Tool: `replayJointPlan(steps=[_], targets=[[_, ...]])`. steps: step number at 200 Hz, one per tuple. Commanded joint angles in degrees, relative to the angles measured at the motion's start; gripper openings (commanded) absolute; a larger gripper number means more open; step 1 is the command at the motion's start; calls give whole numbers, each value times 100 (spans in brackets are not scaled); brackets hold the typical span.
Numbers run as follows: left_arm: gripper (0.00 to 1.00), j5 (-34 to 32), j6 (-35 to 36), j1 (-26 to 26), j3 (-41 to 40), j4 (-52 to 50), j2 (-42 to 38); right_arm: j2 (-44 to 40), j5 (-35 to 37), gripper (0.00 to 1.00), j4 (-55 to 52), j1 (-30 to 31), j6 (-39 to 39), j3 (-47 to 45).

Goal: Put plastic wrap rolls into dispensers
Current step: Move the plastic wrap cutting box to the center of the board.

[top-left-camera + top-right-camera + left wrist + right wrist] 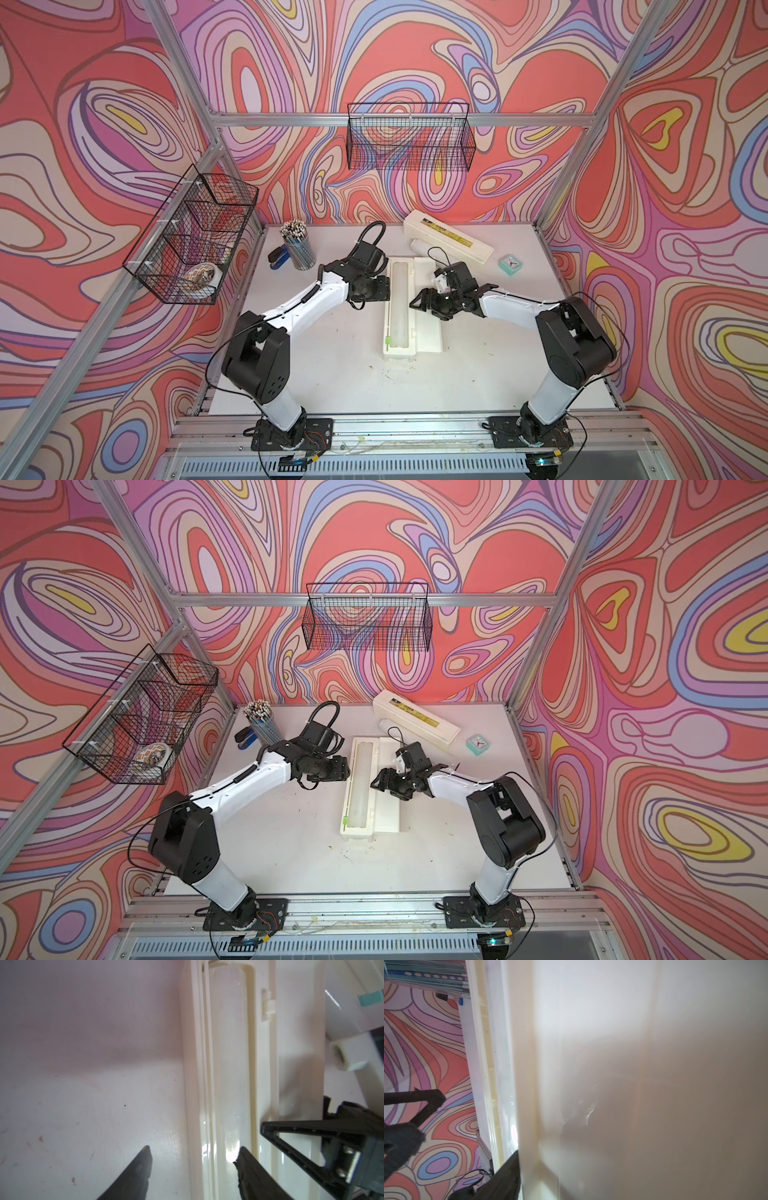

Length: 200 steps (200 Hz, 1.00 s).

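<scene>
— In the middle of the table (332,374), what lies by the left gripper (193,1153)?

— The open box (398,354), with a roll (401,299) lying lengthwise in its tray. The gripper's two fingers stand apart and hold nothing. One tip is above the bare table and one above the roll, with the box's long rim between them.

— And the right gripper (420,300)?

— It sits over the opened lid (430,332), just beside the roll. Its wrist camera shows a single finger. Blurred cream plastic fills the rest, and the fingers are apart, but I cannot tell whether they are clamped on anything.

— The other pair?

— They are at the back, close behind the right gripper. The closed box (449,241) lies at a slant, and the other roll (419,248) is just beside its front side. The right wrist partly hides that roll, so only one end shows.
</scene>
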Motion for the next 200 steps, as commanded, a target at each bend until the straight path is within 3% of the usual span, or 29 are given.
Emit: replayJointPlan(steps=[1,68,91,147,170,200], targets=[[67,-64,287,319,8,-368,-458,464,194,67,754,538,892,110],[68,155,862,1026,195,-652,-966,2438,862,71,-48,1217,586,2887],[68,299,895,1128,154,-570,-1035,2800,964,80,-495,1226,385,3694],[71,598,887,1137,647,-543,-752,1519,2510,96,-2497,1084,-1373,3910],[72,710,716,1051,990,-488,-522,1022,2859,98,-2906,515,-1945,3742],[73,515,603,752,1423,-478,-161,853,2668,98,-3038,-416,-2691,3932]])
